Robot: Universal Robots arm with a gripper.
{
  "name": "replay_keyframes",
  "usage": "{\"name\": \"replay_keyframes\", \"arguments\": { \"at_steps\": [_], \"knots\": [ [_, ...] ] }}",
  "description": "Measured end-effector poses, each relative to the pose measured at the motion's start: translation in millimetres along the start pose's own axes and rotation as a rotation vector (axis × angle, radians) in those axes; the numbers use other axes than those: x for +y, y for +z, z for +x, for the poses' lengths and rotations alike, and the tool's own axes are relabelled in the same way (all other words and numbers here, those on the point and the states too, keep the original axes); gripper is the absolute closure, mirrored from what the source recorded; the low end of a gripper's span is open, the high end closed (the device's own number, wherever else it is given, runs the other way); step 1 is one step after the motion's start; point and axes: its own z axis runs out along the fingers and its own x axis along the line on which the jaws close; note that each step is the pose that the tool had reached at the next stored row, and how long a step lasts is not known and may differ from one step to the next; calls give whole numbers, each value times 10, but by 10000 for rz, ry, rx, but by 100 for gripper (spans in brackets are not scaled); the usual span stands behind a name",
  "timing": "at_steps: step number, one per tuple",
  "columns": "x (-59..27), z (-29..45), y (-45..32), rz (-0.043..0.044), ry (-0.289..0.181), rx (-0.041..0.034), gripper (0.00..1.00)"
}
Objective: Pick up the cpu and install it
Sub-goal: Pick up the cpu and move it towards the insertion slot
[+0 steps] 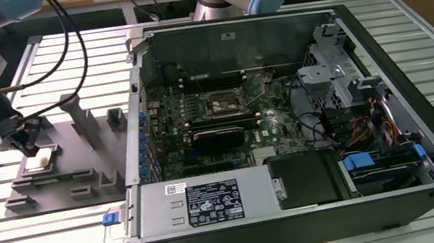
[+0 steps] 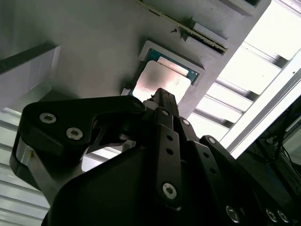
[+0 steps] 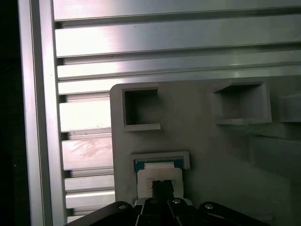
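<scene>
The cpu (image 1: 38,162) is a small square chip with a silvery top, lying in a square nest at the exterior view's left end of the grey fixture tray (image 1: 80,176). In both wrist views the cpu (image 2: 153,81) (image 3: 159,173) shows a thin green edge inside the nest's raised rim. My gripper (image 1: 31,147) hangs right over the chip. Its dark fingertips are pressed together and shut (image 2: 162,94) (image 3: 162,189). I cannot tell whether they touch the chip's top or hover just above it. The motherboard's socket (image 1: 226,103) lies open in the middle of the computer case.
The open computer case (image 1: 286,124) fills the exterior view's right, with a black heatsink block (image 1: 217,139), cables and a drive cage inside. Upright grey posts (image 1: 81,118) rise from the tray close to my arm. A slatted aluminium table (image 3: 141,37) lies beneath everything. Black cables hang behind my arm.
</scene>
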Motion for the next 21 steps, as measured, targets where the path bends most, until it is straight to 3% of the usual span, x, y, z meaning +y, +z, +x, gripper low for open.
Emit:
{"name": "replay_keyframes", "arguments": {
  "at_steps": [12,21],
  "knots": [
    [-20,-1,109,-8,-300,11,89],
    [-20,-1,115,-11,-404,16,89]
  ]
}}
